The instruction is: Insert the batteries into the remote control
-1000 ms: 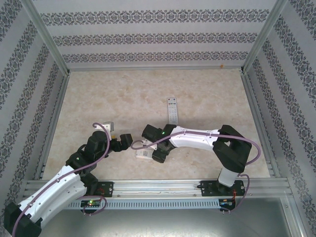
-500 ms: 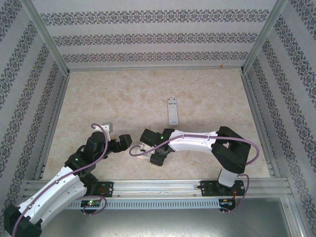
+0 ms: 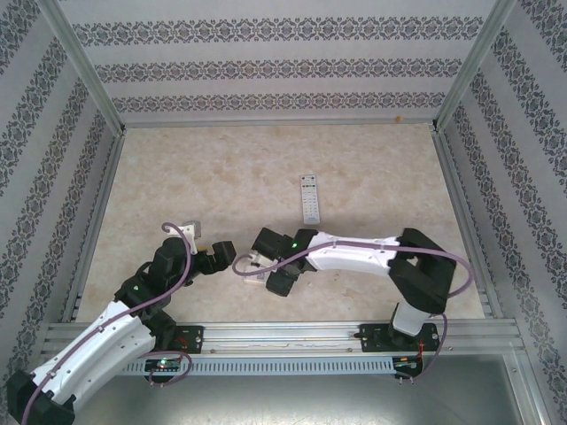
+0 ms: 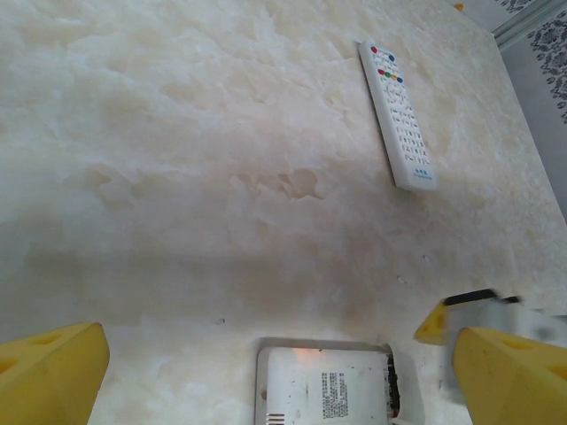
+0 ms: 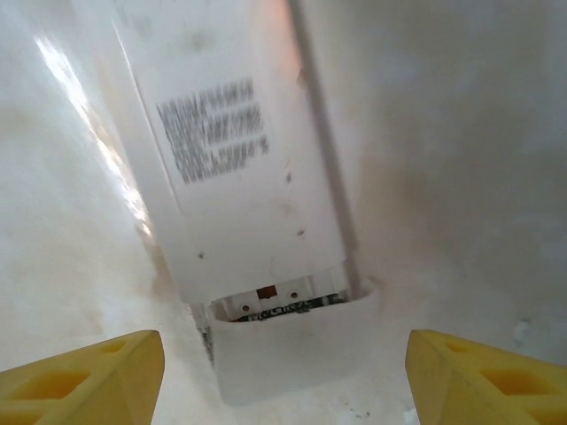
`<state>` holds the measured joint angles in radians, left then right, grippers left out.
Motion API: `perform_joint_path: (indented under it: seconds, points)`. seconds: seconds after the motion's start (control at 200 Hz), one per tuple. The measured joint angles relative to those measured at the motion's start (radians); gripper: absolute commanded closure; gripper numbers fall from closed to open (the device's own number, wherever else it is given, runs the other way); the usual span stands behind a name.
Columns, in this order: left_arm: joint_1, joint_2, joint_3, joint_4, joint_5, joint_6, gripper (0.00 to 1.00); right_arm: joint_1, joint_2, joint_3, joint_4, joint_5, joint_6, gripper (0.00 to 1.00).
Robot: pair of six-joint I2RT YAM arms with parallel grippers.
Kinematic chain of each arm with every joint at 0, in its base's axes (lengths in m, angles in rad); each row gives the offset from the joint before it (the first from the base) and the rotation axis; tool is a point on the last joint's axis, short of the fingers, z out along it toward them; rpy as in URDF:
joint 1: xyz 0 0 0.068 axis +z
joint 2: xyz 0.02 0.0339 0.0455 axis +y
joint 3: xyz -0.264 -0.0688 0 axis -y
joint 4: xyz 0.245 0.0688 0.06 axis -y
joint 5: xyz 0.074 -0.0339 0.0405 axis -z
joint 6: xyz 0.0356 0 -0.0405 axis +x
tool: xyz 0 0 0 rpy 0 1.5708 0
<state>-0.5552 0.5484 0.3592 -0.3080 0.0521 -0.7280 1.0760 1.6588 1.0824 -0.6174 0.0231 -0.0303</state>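
L pincer & R pincer both released; face-down remote looks light, stiff, slick, so prob. grip across long edges.

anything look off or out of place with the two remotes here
Yes. The white face-down remote has its white battery cover slid partly off at one end, leaving a dark gap into the compartment. The other white remote, buttons up, lies flat farther back and looks normal.
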Motion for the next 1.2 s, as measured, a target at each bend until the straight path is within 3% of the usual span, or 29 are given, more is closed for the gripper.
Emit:
perform_joint_path:
  seconds: [0.135,0.315,0.43,0.535,0.714,0.899,1.199]
  points:
    - [0.0,0.065,0.001,0.0,0.008,-0.014,0.06,-0.032,-0.174,-0.042,0.095,-0.004,0.168,0.3]
    - [0.001,0.229,0.042,0.002,0.048,-0.029,0.22,-0.104,-0.339,-0.149,0.119,0.045,0.717,0.34]
    - [0.001,0.347,0.086,0.016,0.107,-0.033,0.32,-0.147,-0.377,-0.295,0.149,0.008,1.025,0.44]
    - [0.001,0.439,0.107,0.046,0.174,-0.037,0.36,-0.154,-0.339,-0.389,0.181,-0.073,1.183,0.49]
    - [0.001,0.546,0.111,0.068,0.261,-0.037,0.44,-0.148,-0.214,-0.388,0.279,-0.198,1.265,0.56]
    - [0.001,0.58,0.104,0.087,0.325,-0.042,0.49,-0.148,-0.159,-0.354,0.321,-0.244,1.274,0.61]
    - [-0.002,0.638,0.066,0.151,0.412,-0.078,0.54,-0.113,-0.106,-0.261,0.187,-0.24,1.189,0.62]
